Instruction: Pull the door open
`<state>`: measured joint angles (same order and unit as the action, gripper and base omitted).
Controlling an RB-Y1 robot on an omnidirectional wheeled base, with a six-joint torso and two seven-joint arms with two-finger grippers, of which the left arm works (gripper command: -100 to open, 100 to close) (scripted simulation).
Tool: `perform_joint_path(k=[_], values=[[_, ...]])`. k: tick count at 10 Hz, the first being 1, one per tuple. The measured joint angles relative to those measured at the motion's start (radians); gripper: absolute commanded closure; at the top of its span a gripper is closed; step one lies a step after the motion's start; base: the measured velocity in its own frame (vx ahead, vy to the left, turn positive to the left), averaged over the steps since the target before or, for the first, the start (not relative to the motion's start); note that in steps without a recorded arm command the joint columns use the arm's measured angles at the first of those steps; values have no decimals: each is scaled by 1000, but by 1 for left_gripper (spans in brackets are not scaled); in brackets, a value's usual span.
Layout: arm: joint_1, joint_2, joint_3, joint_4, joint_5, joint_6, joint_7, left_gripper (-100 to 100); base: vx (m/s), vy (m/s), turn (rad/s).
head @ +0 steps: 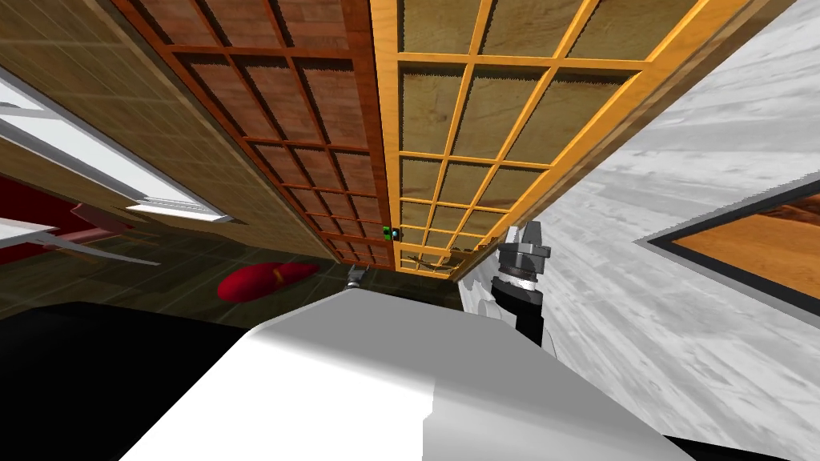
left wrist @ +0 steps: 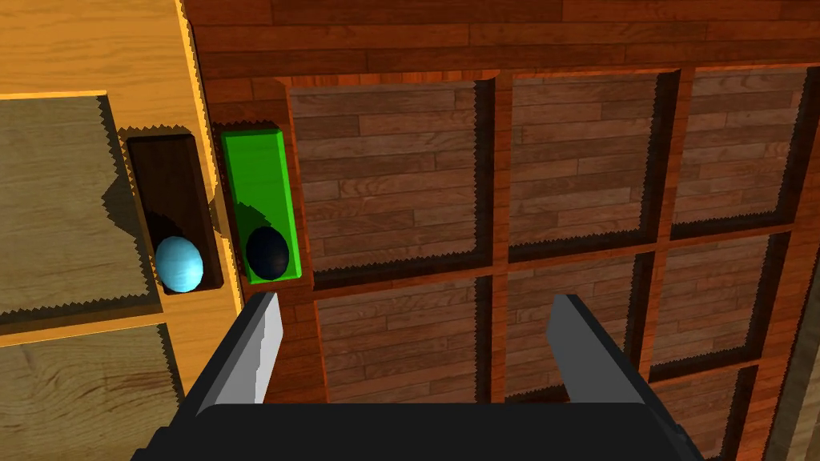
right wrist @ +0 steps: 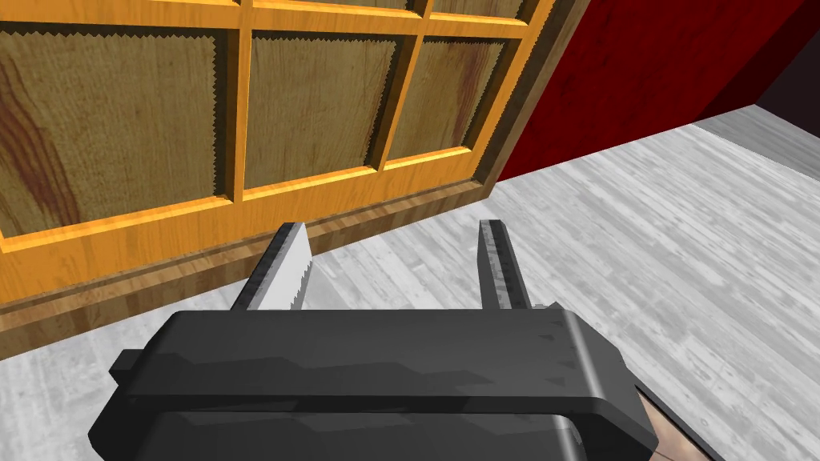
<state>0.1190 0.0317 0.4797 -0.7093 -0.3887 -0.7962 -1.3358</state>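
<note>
Far left of the head view, a white-framed window (head: 144, 188) slants along an olive-brown plank wall (head: 104, 88). Below it a dark tiled floor (head: 136, 268) carries a red, cushion-like shape (head: 260, 280), lower left of centre. Moving in, the reddish-brown door (head: 320, 120), gridded into recessed square panels, climbs the middle-left of the frame. It lies flush against its partner, the orange door (head: 512, 112), which has the same grid but paler olive panels. The handles sit where the two meet, near the frame's centre. The left wrist view gets in close: a green plate (left wrist: 260, 204) with a dark knob (left wrist: 267, 252) is on the reddish-brown door's edge. Just beside it, across the seam, a dark plate (left wrist: 172, 200) with a pale blue knob (left wrist: 178, 264) is on the orange one. The left gripper (left wrist: 416, 320) is spread wide with nothing between its fingers; one fingertip (left wrist: 268, 320) reaches just short of the green plate's knob end, while the other stands over the door's panels. Whether that tip touches the wood cannot be told. Further right in the head view, the right gripper (head: 524, 236) sits by the orange door's outer edge. Its wrist view shows the fingers parted and empty, pointing at the door's brown trim (right wrist: 240, 256) and a grey-white planked surface (head: 681, 320), with a red surface (right wrist: 657, 64) beyond. At the right edge of the head view, a dark-framed orange-brown panel (head: 761, 240) is set against those pale planks.
</note>
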Motion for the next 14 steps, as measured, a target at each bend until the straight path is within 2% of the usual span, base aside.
perform_joint_path(k=[1, 2, 3, 4, 5, 7, 8, 9, 11, 12, 14], values=[[-9, -4, -4, -11, -3, 8, 5, -100, 57, 29, -3], [-19, -3, -3, -1, -2, 5, 2, -100, 80, 23, -69], [-36, -12, -4, 5, -2, 0, -4, -100, 154, 31, -74], [-43, -24, -12, -19, -6, 6, -2, -100, 155, 39, -45], [-71, -17, -9, 12, -4, -7, -3, -100, 184, 62, -82], [-79, -38, -28, -41, -13, 8, 10, -100, 127, 49, -36], [-91, -39, -26, -27, -12, 1, 5, -100, 78, 20, -49], [-119, -40, -21, 6, -8, -16, -8, -100, 130, 13, -85], [-140, -49, -34, -12, -12, -20, -1, -100, 145, 13, -63], [-169, -51, -31, 16, -9, -34, -10, -100, 106, 33, -9], [-171, -67, -45, -24, -16, -23, -6, -100, 112, 32, -53]])
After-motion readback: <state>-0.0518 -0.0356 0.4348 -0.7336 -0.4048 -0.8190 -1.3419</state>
